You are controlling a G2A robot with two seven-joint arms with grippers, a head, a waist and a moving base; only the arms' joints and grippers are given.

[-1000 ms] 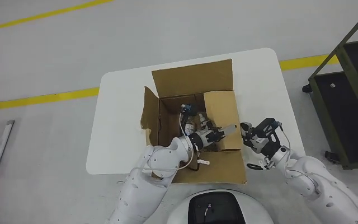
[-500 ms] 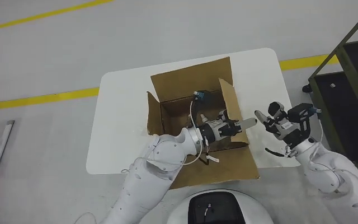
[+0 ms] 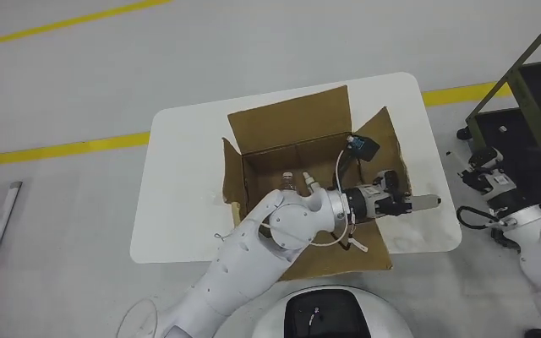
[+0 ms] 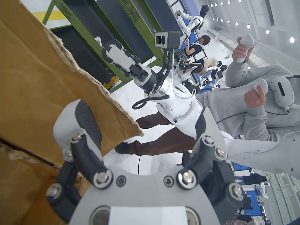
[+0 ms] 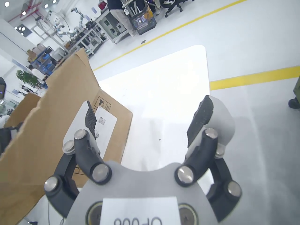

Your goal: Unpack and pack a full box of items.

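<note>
Live: 1 brown cardboard box (image 3: 292, 122) centre, white worktop (image 3: 182, 169), 2 pale bottle tops (image 3: 288, 177) inside; L claw (image 3: 425, 203), R claw (image 3: 483, 162) both wide, empty.

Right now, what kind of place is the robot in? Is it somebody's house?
Not a house. It is probably a big robot lab or workshop: there are yellow lines painted on the floor, a green metal rack beside the table, and another robot arm among the workbenches behind.

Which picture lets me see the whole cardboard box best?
The top view. It looks straight down on the box, with its flaps open and the inside showing. The left wrist view catches a torn flap from close up; the right wrist view sees one outer side with a sticker.
</note>
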